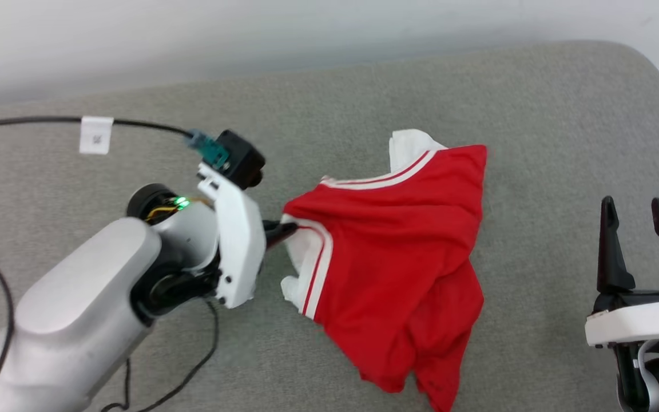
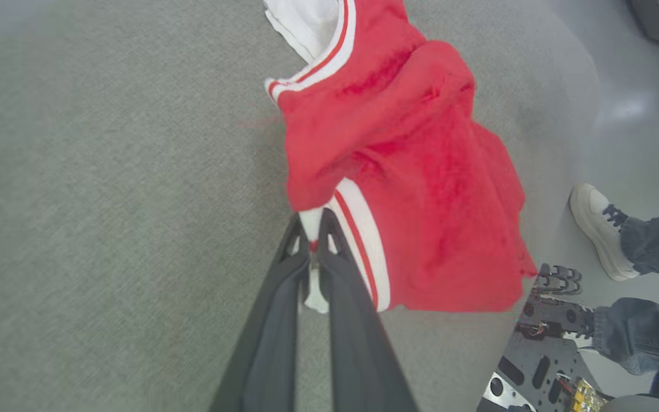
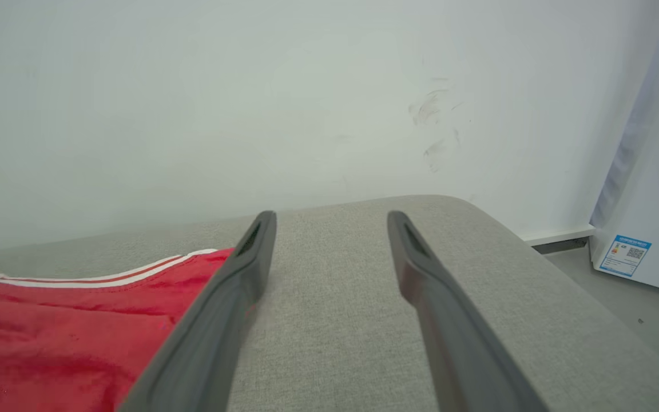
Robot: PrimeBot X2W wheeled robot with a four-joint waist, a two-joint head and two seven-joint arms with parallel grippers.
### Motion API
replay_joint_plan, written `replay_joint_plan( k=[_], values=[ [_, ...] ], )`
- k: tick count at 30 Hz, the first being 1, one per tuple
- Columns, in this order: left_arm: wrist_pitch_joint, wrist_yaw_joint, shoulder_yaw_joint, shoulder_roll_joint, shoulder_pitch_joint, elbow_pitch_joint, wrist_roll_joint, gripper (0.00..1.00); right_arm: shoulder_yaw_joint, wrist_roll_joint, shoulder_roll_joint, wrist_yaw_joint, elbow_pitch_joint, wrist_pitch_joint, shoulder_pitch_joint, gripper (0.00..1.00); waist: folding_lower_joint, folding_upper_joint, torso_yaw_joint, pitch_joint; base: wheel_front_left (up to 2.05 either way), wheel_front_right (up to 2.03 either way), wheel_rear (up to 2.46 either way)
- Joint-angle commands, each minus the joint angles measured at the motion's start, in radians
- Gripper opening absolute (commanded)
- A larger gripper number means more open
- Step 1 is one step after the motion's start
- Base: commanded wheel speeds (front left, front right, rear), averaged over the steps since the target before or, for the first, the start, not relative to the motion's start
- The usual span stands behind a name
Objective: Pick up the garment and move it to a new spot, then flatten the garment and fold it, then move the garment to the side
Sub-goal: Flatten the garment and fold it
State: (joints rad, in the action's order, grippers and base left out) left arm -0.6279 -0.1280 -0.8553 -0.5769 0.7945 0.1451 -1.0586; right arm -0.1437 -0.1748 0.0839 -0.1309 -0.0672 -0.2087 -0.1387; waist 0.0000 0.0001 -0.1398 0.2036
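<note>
Garment (image 1: pixel 398 252), a crumpled red jersey T-shirt with white striped-trim sleeves, lies in the middle of the grey fabric cushion (image 1: pixel 535 103). Left gripper (image 2: pixel 313 229) is closed on its white sleeve at the left. Right gripper (image 1: pixel 634 209) stands open at the near right, apart from it.

This looks like a robotics test room, not a home. A bare white wall (image 3: pixel 192 114) carries scuff marks (image 3: pixel 432 129) above a smooth grey floor (image 2: pixel 621 103). A grey upholstered platform (image 1: pixel 535 114) is the work surface, crossed by a cable (image 1: pixel 146 124) with a paper tag (image 1: pixel 96 135). An exposed circuit board (image 2: pixel 584 399) sits near a person's sneaker (image 2: pixel 595 229).
</note>
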Motion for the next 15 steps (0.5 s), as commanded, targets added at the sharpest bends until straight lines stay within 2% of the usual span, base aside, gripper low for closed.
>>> replay_joint_plan(
  k=[1,7,11,15],
  values=[
    [0.015,-0.001,0.0,-0.029,-0.014,-0.013,0.023,0.0,-0.001,0.004,0.003,0.0,0.005,0.004,0.014,1.0,0.0,-0.0001,0.039,-0.041,0.0,0.0,0.0],
    [0.072,0.044,0.038,-0.149,-0.043,-0.078,0.084,0.0,-0.003,-0.001,-0.004,0.0,0.013,0.011,0.039,1.0,0.0,-0.0001,0.081,-0.07,0.0,0.0,0.0],
    [0.065,0.081,0.06,-0.225,-0.001,-0.105,0.15,0.0,0.006,-0.003,-0.008,0.0,0.014,0.011,0.035,1.0,0.0,-0.0001,0.086,-0.064,0.0,0.0,0.0],
    [0.033,0.114,0.073,-0.263,0.045,-0.082,0.189,0.0,0.019,-0.008,-0.012,0.0,0.01,0.004,0.018,1.0,0.0,-0.0001,0.068,-0.037,0.0,0.0,0.0]
  ],
)
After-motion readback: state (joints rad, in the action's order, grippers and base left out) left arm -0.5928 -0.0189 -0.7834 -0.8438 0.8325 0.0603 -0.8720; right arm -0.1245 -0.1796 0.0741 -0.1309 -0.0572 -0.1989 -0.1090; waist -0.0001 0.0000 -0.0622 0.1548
